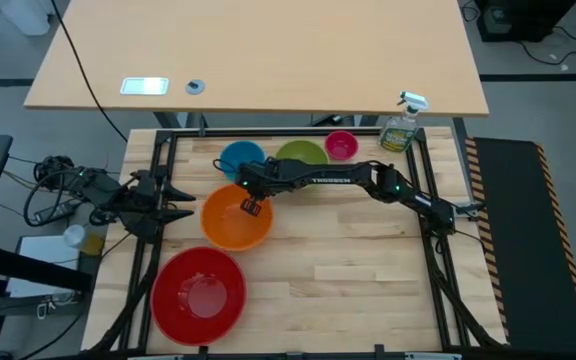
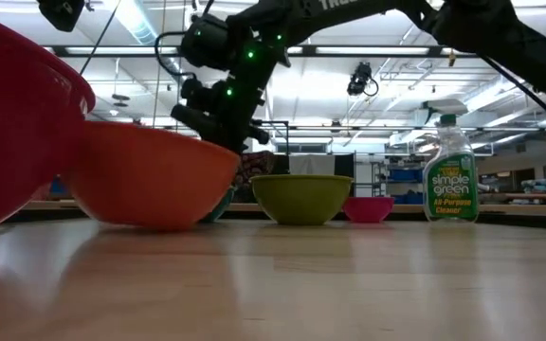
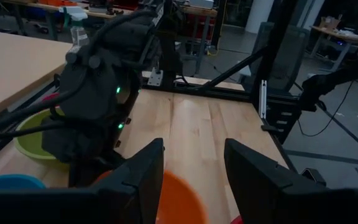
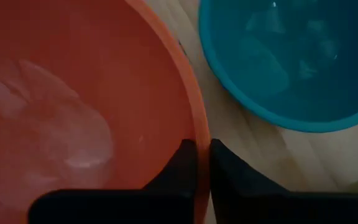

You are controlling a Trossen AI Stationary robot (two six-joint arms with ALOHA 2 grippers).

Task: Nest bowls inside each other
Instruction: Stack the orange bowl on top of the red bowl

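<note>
The orange bowl (image 1: 230, 228) stands left of the table's middle, with my right gripper (image 1: 251, 207) shut on its rim. The large red bowl (image 1: 200, 293) sits near the front edge. In a row at the back rest the blue bowl (image 1: 240, 158), the green bowl (image 1: 301, 155) and the small pink bowl (image 1: 341, 145), each on its base. My left gripper (image 1: 183, 203) waits open at the table's left edge, pointing toward the orange bowl (image 3: 176, 202), nothing between its fingers. My right gripper holds the orange bowl by its rim (image 4: 201, 134) on the side toward the blue bowl (image 4: 291, 62). One finger (image 4: 184, 163) is inside the bowl and one outside, pinching the wall. The fingers slant down from the table's right. The bowl's base (image 2: 150, 224) looks set on the table.
A spray bottle of green liquid (image 1: 401, 125) stands at the back right corner. A dark metal frame (image 1: 158, 160) runs around the wooden table. Bare tabletop (image 1: 368, 260) lies to the right and front of the orange bowl.
</note>
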